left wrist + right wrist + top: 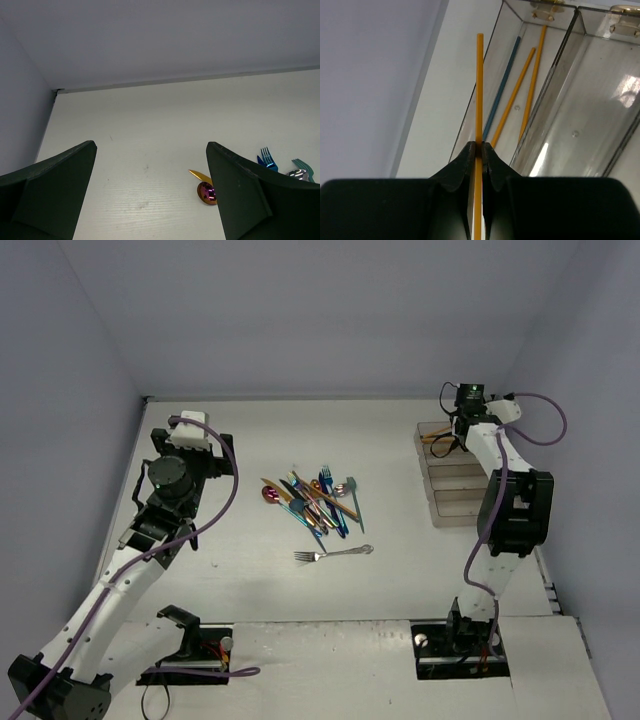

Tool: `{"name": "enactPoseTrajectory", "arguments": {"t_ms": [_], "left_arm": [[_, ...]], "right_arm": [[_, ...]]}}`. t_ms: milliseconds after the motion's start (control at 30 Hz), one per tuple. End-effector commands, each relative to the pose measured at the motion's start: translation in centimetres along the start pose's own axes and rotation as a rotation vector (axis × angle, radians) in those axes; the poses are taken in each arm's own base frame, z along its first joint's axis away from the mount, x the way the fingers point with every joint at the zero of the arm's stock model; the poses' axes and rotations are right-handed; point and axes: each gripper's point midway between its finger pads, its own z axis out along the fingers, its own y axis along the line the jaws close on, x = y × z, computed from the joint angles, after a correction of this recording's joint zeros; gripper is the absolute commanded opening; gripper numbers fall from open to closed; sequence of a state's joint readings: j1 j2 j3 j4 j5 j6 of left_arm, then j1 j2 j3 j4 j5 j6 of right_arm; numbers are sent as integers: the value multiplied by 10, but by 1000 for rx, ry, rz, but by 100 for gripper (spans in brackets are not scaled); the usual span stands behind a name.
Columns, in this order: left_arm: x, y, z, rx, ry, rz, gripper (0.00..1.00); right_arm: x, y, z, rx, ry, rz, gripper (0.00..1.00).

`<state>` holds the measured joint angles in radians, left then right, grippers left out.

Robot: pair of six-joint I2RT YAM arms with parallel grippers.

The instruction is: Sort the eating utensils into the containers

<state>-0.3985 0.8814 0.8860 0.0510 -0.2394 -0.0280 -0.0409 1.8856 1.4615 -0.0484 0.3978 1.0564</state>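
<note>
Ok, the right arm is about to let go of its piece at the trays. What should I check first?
1. Grip: ok. The right gripper is shut on the gold utensil.
2. Utensil inside the end tray: cannot tell. In the wrist view it overlaps the tray's outer wall.
3. Room in that tray: ok. It holds one blue piece and two gold pieces.
4. Left gripper out of the way: ok. It is open, beside the pile.
5. Work left: the pile and a silver fork.
</note>
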Motion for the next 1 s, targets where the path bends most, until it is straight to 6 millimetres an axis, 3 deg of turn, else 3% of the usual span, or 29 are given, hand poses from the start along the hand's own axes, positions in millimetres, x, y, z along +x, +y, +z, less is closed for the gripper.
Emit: {"name": "enactPoseTrajectory", "arguments": {"t_ms": [0, 233, 567, 767, 967], "left_arm": [[-20, -3, 2, 8, -75, -27, 90], [-14, -5, 6, 10, -57, -23, 90], [-12, -7, 8, 15, -50, -22, 90], [-13, -6, 7, 14, -55, -22, 90], [-17, -6, 4, 19, -65, -28, 90]], "right_arm": [[-32, 19, 26, -23, -42, 179, 0], [-27, 10, 61, 12, -22, 235, 0], [-14, 20, 78, -27, 35, 243, 1], [-7, 22, 74, -47, 68, 203, 23], [-12, 53, 35, -162, 64, -21, 37]]}}
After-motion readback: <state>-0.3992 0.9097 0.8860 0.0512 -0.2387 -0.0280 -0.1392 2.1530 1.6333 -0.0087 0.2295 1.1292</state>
